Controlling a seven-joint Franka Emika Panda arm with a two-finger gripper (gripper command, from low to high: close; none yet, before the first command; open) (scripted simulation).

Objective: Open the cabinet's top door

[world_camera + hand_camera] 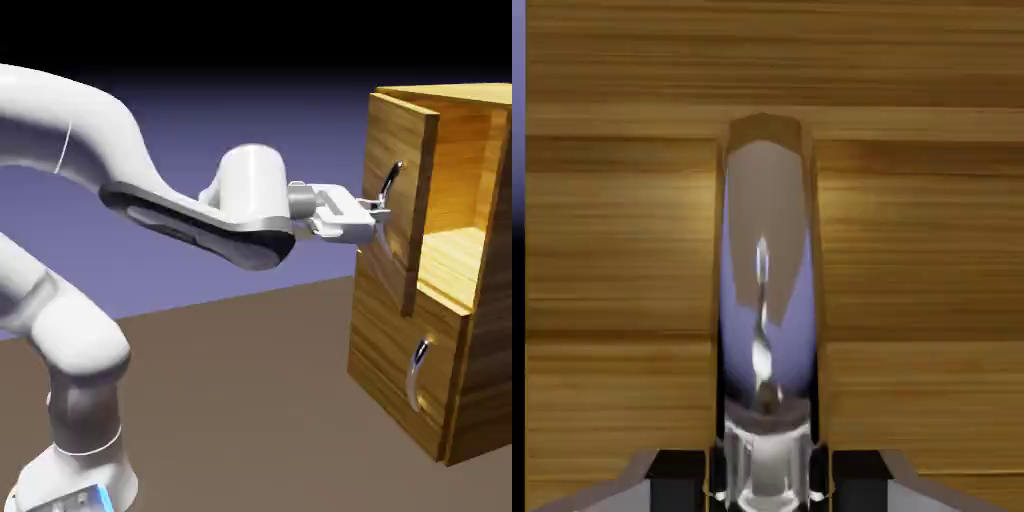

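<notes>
our grey fingers (pixel 676 480) close on the curved silver handle (pixel 767 300); our golden-brown wooden top door (pixel 398 200) stands partly open.

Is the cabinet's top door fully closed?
No, the top door stands swung out, with the compartment's interior showing beside it.

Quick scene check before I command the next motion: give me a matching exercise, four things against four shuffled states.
1. top door
2. lower door
3. top door's handle
4. gripper

A. closed, below the opening
B. silver, between the jaws
C. swung partly open, interior showing beside it
D. closed on a handle

Pairs: 1-C, 2-A, 3-B, 4-D
</notes>
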